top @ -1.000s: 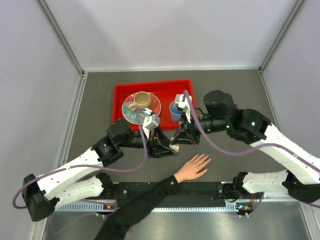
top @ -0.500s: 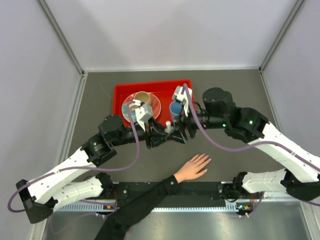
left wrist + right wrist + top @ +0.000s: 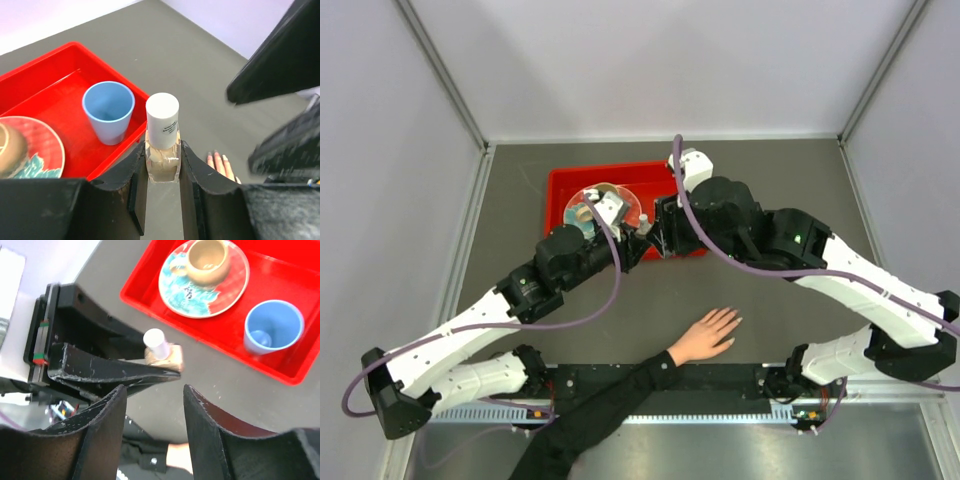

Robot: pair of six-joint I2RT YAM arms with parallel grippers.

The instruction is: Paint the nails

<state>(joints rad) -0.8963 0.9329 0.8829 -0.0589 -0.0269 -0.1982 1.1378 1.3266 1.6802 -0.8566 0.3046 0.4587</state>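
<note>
Currently, a small bottle (image 3: 162, 131) with a white cap is being gripped upright by the left end effector (image 3: 162, 151), whose fingers are being pressed against both sides of its pale glass body. In the left wrist view it is being shown at centre frame, and in the right wrist view just outside the edge of the red tray (image 3: 75, 55).

The right end effector (image 3: 154, 392) is being held open, with nothing between its fingers. In its own view the bottle is being seen just above the gap, apart from both fingers.

The nails (image 3: 732, 320) are being shown on a hand (image 3: 705, 338) lying flat with fingers spread on the table (image 3: 790, 190), at lower centre of the top view and well apart from both end effectors. They are too small there to be made out clearly.

In the tray, a blue cup (image 3: 108, 111) is being seen upright beside a patterned plate (image 3: 205, 280), on which a tan cup (image 3: 207, 257) is being carried.
</note>
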